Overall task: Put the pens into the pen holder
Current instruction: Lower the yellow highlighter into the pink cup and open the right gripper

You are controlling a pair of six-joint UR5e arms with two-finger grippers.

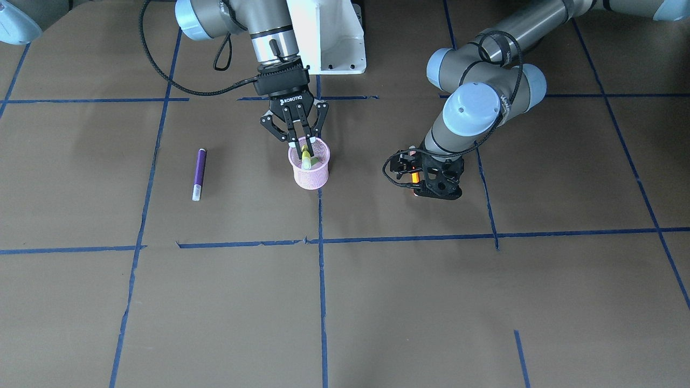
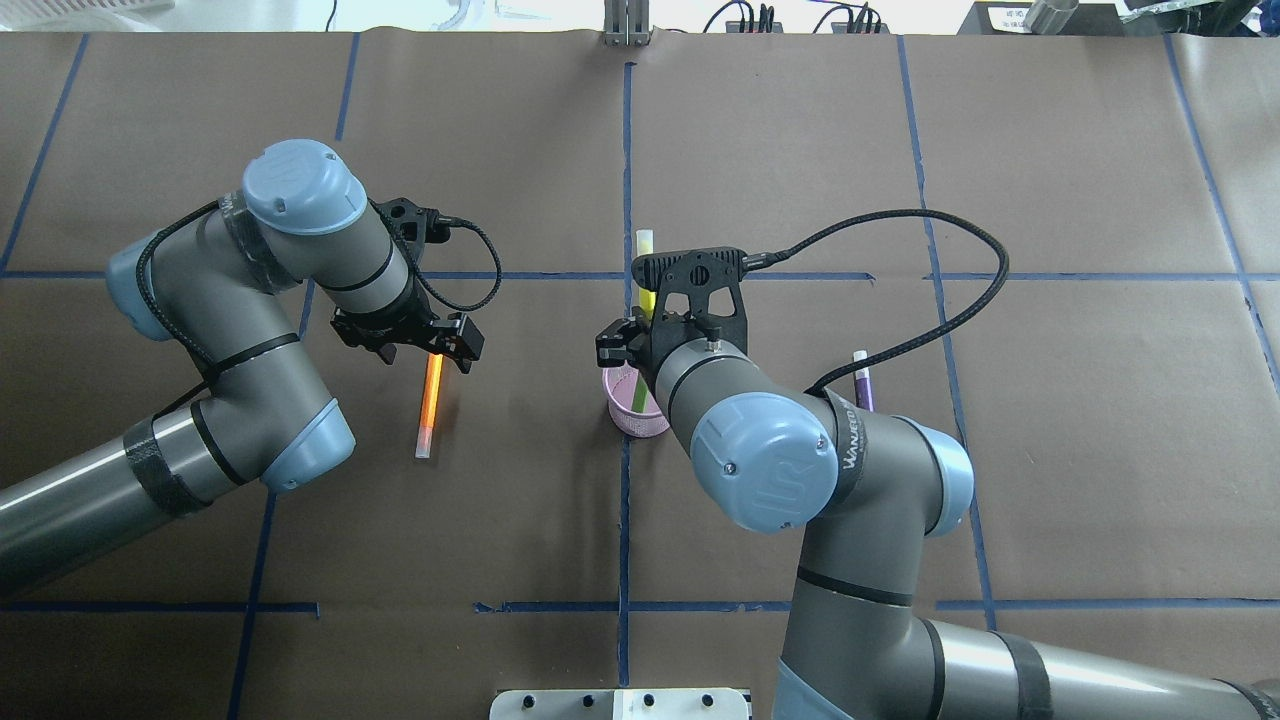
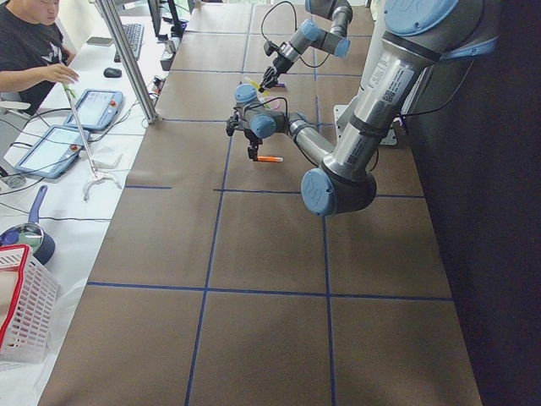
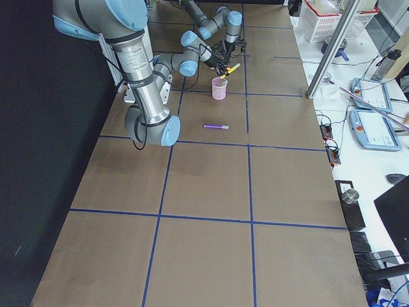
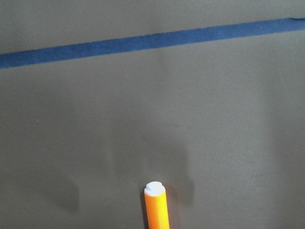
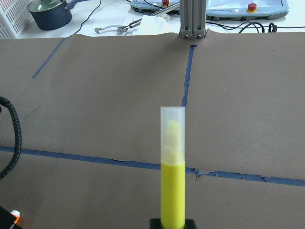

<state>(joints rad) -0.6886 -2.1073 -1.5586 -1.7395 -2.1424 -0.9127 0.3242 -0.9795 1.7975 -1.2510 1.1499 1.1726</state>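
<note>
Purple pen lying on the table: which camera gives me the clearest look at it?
The exterior front-facing view: the purple pen lies whole and unobstructed. Overhead, the right arm hides most of it; the exterior right view shows it tiny. Other views miss it.

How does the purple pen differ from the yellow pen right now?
Pose: the purple pen lies flat on the table; the yellow pen is tilted, lower end at the mouth of the pen holder. State: the purple pen lies free; the yellow pen is held by the right gripper. Both are slim with pale translucent caps.
</note>
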